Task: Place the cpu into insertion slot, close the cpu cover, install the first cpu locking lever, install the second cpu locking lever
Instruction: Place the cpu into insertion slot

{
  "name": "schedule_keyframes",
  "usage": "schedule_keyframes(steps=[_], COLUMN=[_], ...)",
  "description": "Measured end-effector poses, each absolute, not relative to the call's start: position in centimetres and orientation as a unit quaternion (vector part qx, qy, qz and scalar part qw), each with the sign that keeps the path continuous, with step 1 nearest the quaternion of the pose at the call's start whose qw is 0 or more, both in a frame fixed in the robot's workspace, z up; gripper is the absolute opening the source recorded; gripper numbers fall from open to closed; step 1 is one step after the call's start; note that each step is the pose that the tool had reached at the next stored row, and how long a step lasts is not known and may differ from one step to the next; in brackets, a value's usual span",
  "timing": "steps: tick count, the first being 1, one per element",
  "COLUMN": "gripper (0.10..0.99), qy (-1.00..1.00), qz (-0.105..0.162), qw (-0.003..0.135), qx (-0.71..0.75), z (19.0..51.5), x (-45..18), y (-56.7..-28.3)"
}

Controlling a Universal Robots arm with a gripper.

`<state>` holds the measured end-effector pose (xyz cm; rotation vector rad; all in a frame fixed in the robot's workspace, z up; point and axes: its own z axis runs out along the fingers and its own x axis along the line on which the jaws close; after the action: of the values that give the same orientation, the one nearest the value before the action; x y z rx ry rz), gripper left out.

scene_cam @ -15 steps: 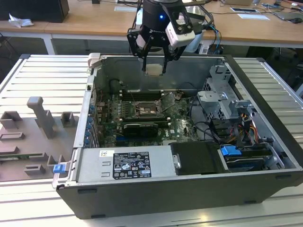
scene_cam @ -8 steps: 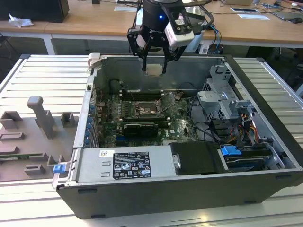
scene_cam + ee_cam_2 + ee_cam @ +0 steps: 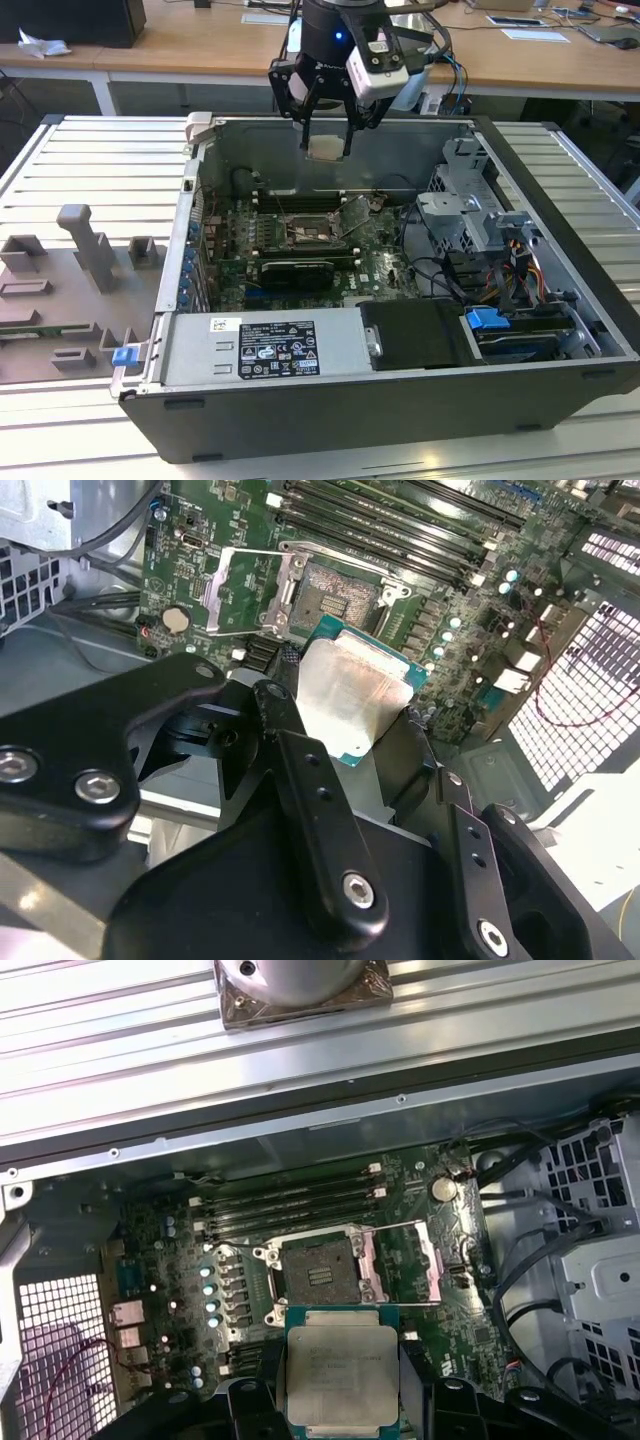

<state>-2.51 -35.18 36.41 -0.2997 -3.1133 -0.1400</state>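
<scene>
Two black fingers (image 3: 300, 760) have the cpu (image 3: 340, 1375) pinched on opposite edges, so the pincer (image 3: 340, 1392) is clenched on the chip, silver lid facing up toward both wrist cameras with a thin green border showing around it. The chip is near-square, so there is barely any long axis, and in the first wrist view its edges run roughly in line with the edges of the insertion slot (image 3: 318, 1275). In the exterior view the cpu (image 3: 325, 147) hangs high, about level with the far rim of the computer case (image 3: 330, 410) and well apart from the board, with open air beneath it. The slot (image 3: 305, 232) lies bare and dark inside its silver rim. The cpu cover (image 3: 400, 1265) is swung open and lies just beside the socket, its big cut-out plain to see in the second wrist view (image 3: 235, 590). The long black memory slots (image 3: 290, 1200) run close along another side of the socket. Toward the exterior view's right, cables and a grey drive cage (image 3: 470, 200) crowd the case. The power supply (image 3: 265, 350) sits along the near wall, and the case rests on a ribbed metal bench (image 3: 60, 160).
</scene>
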Motion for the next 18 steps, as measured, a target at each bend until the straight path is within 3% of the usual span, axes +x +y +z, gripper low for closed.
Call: schedule_keyframes(steps=[18], gripper=[0.541], qy=[-0.976], qz=[-0.045], qw=[0.000], qx=[-0.213], z=[36.30], x=[-2.51], y=[-35.18])
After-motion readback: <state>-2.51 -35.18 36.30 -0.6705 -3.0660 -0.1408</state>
